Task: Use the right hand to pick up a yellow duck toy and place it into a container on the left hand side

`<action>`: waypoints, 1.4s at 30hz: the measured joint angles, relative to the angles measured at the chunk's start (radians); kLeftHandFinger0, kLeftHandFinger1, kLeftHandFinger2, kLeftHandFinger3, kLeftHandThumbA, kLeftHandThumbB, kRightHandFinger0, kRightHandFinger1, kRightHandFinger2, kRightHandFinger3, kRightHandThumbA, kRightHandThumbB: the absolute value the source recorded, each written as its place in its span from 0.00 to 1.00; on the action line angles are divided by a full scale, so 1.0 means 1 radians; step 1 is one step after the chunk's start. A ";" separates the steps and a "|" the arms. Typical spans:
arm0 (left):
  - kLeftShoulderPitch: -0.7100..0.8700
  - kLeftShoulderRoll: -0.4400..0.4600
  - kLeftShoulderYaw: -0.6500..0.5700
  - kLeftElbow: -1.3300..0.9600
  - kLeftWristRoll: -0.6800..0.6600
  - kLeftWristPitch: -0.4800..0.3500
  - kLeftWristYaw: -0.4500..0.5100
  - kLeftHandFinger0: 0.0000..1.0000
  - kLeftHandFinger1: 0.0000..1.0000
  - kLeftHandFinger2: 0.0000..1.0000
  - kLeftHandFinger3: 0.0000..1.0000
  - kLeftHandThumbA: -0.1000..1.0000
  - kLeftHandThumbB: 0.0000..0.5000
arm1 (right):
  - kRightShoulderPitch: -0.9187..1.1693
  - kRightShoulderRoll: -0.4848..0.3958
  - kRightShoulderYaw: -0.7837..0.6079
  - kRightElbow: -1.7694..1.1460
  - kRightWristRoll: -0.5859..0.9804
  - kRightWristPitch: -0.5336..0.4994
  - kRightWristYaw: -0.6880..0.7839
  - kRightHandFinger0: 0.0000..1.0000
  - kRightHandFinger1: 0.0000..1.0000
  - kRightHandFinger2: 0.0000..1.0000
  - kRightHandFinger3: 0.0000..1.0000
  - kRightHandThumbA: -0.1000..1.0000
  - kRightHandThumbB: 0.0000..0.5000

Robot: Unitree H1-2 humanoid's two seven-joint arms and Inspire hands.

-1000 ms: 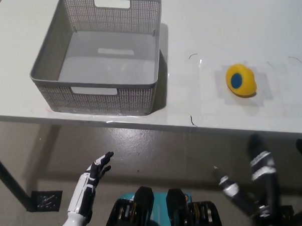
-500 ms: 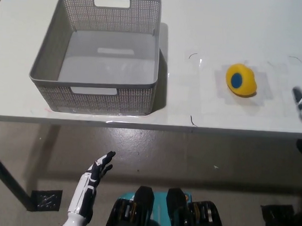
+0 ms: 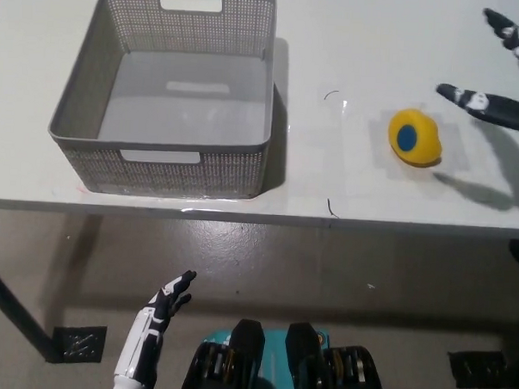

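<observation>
Yellow duck toy (image 3: 414, 137) positioned on white table (image 3: 352, 43), right of centre, resting on its side with a blue spot facing up. Black right hand (image 3: 504, 72) located above the table at the far right edge, released, fingers spread apart, near the toy but not touching it. Grey mesh basket (image 3: 90, 140) placed on the left part of the table, well apart from the toy. White left hand (image 3: 164, 302) held low below the near table edge, released, grasping nothing.
</observation>
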 measured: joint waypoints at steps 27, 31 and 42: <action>0.024 0.007 -0.001 0.000 -0.001 -0.021 -0.017 1.00 1.00 1.00 1.00 1.00 1.00 | -0.400 0.060 0.251 0.701 -0.089 0.003 0.326 1.00 1.00 1.00 1.00 1.00 0.83; 0.024 0.007 -0.001 0.000 -0.002 -0.021 -0.020 1.00 1.00 1.00 1.00 1.00 1.00 | -0.400 0.060 0.252 0.701 -0.097 -0.002 0.338 1.00 1.00 1.00 1.00 1.00 0.87; 0.024 0.007 -0.001 0.000 -0.003 -0.026 -0.021 1.00 1.00 1.00 1.00 1.00 1.00 | -0.400 0.067 0.254 0.715 -0.111 -0.011 0.362 1.00 1.00 1.00 1.00 0.94 0.90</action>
